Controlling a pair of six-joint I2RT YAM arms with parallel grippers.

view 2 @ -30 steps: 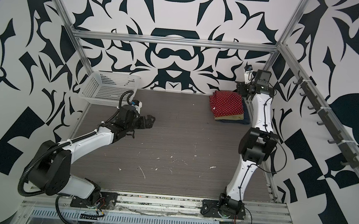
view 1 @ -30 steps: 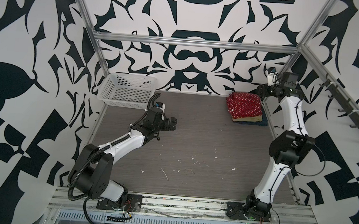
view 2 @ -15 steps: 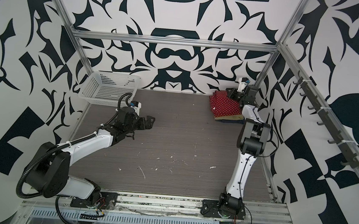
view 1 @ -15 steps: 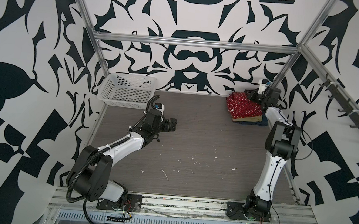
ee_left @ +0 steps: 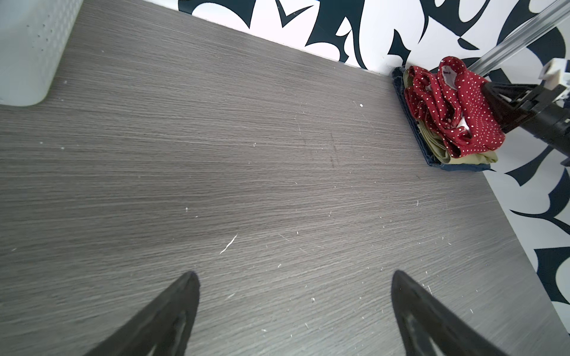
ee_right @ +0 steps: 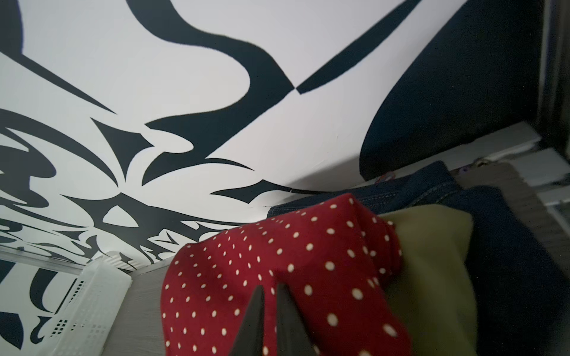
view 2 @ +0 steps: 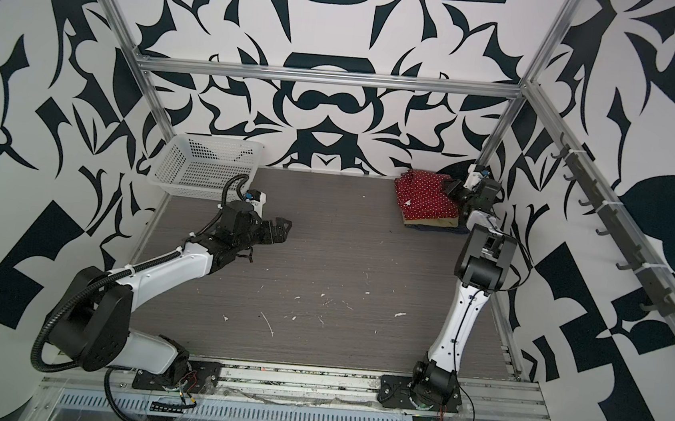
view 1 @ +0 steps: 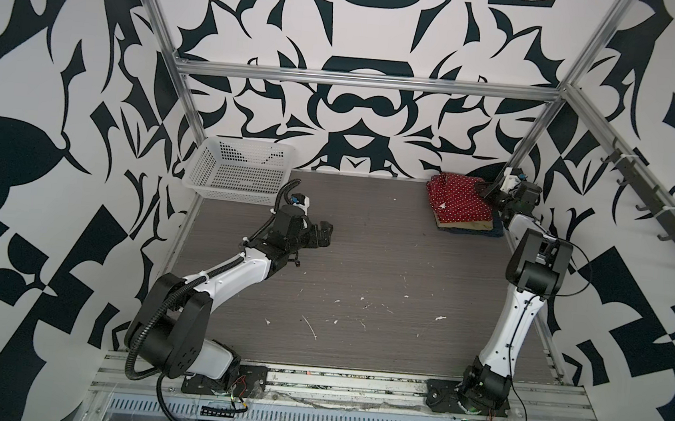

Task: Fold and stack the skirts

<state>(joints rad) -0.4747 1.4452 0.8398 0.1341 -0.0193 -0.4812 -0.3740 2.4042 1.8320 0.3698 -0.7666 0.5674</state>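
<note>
Sitting far left: one white basket [view 1: 234, 177] is placed at the back left corner of the table [view 1: 362, 288]; no cloth is seen in it.
Left gripper: the left gripper [view 1: 325, 235] is held low over bare table just in front of the basket, with its jaws spread wide and nothing grasped.
Table middle: only small pale flecks are seen on the grey wood-grain surface.
Skirts: all three are piled in one stack at the back right corner. The denim skirt [ee_left: 456, 168] is at the bottom, the olive skirt [ee_left: 462, 158] is in the middle, and the red dotted skirt [ee_left: 456, 117] is on top.
Right gripper: the right gripper [ee_right: 270, 288] is laid against the red dotted skirt, with its jaws drawn almost together. Whether any cloth is pinched cannot be told.
Done so far: every skirt appears to be folded and stacked.
Left to do: the top skirt is seen bunched and rumpled at one edge, so only smoothing and letting go are judged to remain.
Count: three skirts, one stack, one basket, two grippers.
</note>
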